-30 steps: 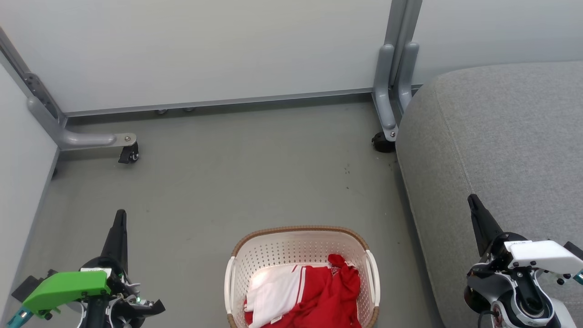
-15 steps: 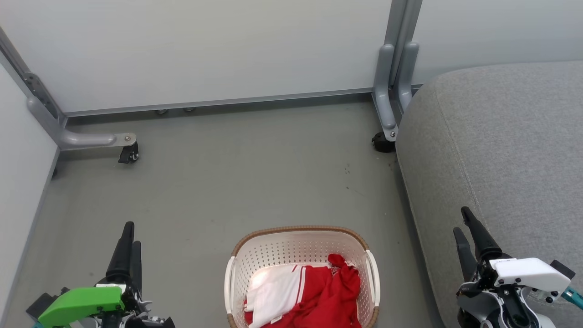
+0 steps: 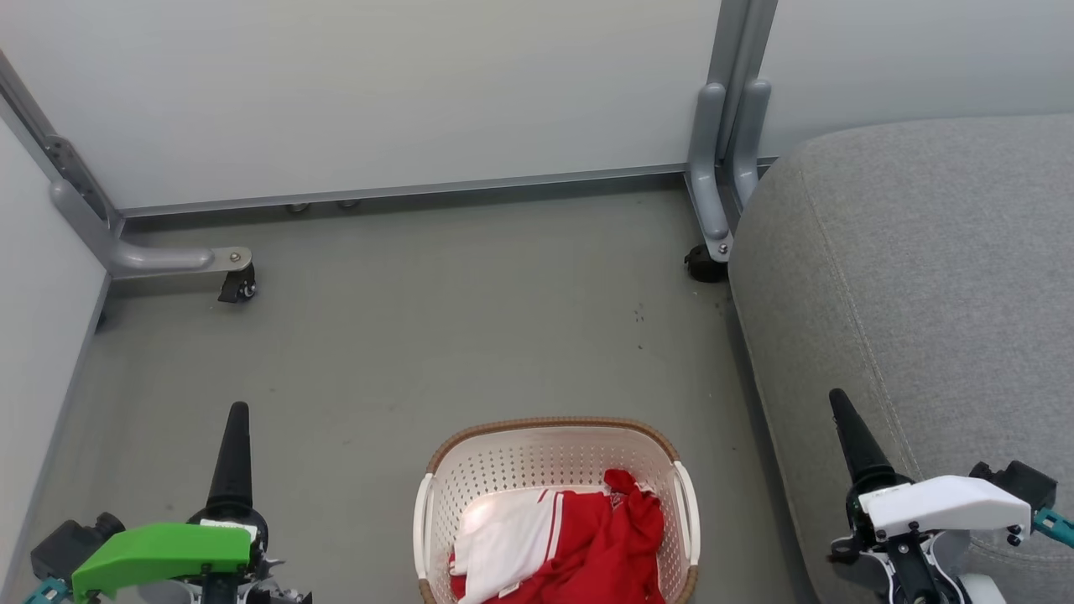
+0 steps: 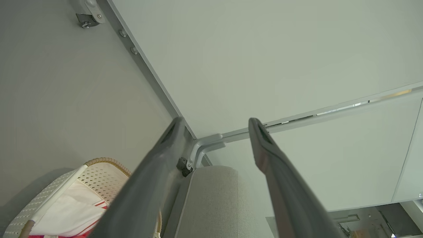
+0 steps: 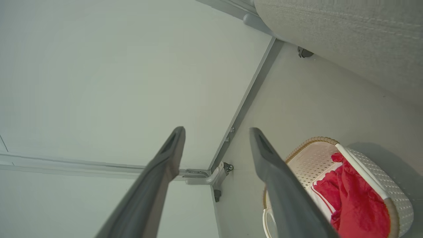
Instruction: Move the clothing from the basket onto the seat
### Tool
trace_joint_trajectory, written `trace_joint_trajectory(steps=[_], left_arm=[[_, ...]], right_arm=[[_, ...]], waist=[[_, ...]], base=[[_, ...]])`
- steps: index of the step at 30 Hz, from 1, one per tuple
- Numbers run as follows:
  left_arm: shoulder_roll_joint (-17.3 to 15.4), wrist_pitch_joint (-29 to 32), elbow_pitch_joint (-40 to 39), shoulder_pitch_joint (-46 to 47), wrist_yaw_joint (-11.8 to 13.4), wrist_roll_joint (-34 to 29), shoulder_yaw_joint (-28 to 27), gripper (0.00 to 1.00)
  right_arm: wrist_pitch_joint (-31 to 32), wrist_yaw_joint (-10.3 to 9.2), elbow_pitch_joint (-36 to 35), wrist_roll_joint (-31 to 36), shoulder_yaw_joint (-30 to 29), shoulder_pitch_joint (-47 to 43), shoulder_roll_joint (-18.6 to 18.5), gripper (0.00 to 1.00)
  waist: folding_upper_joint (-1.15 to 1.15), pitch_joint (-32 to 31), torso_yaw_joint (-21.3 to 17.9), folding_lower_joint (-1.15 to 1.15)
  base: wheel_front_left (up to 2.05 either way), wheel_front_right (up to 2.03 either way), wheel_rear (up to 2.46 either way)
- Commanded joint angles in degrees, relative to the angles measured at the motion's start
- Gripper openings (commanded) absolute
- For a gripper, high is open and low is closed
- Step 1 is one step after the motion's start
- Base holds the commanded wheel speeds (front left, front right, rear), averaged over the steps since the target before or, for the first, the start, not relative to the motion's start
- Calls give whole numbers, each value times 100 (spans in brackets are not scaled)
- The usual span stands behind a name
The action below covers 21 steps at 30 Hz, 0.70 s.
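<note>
The basket (image 3: pixel 550 423) stands on the floor at bottom centre. The red and white clothing (image 3: pixel 587 545) lies crumpled inside it. To its right rises the big grey seat (image 3: pixel 923 252). My left gripper (image 3: pixel 238 413) hovers left of the basket and my right gripper (image 3: pixel 837 399) hovers over the seat's front edge; both are seen edge-on. In the left wrist view the gripper (image 4: pixel 215 119) is open and empty, above the basket (image 4: pixel 99 170), clothing (image 4: pixel 76 211) and seat (image 4: pixel 211 198). In the right wrist view the gripper (image 5: pixel 216 129) is open beside the basket (image 5: pixel 309 142), clothing (image 5: pixel 353 201) and seat (image 5: pixel 347 29).
Pale partition walls close the back and left. Their grey feet end in black casters, one at the left (image 3: pixel 237 288) and one by the seat's corner (image 3: pixel 703 263). Bare grey floor (image 3: pixel 470 319) lies between the walls and the basket.
Both wrists have rolled, so each gripper's fingers now line up edge-on. The right gripper has slid down and left along the seat's edge. The clothing and basket have not moved.
</note>
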<state>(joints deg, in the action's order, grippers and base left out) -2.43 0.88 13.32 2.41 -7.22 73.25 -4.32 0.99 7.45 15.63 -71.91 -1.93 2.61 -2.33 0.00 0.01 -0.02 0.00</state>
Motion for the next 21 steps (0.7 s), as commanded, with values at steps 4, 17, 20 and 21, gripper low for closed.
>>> trace_joint_trajectory(steps=[4, 17, 20, 21], left_arm=[[-22, -132, -192, -17, 15, -497, 28, 100], [-29, -408, -451, -112, 28, -1700, 211, 100], [-31, -468, -491, -126, 24, -2093, 312, 100], [-31, -490, -507, -132, 26, -2204, 347, 100]], right_arm=[[-143, 2, -255, 793, 180, 26, -20, 100], [-417, 3, -472, 2214, 387, -59, -29, 100], [-478, 3, -522, 2502, 409, -76, -31, 100], [-501, 3, -541, 2606, 420, -85, -32, 100]], waist=[[0, 1, 2, 0], [0, -5, 31, 0], [0, -7, 41, 0], [0, -7, 45, 0]], base=[[0, 0, 0], [0, 0, 0], [0, 0, 0], [0, 0, 0]])
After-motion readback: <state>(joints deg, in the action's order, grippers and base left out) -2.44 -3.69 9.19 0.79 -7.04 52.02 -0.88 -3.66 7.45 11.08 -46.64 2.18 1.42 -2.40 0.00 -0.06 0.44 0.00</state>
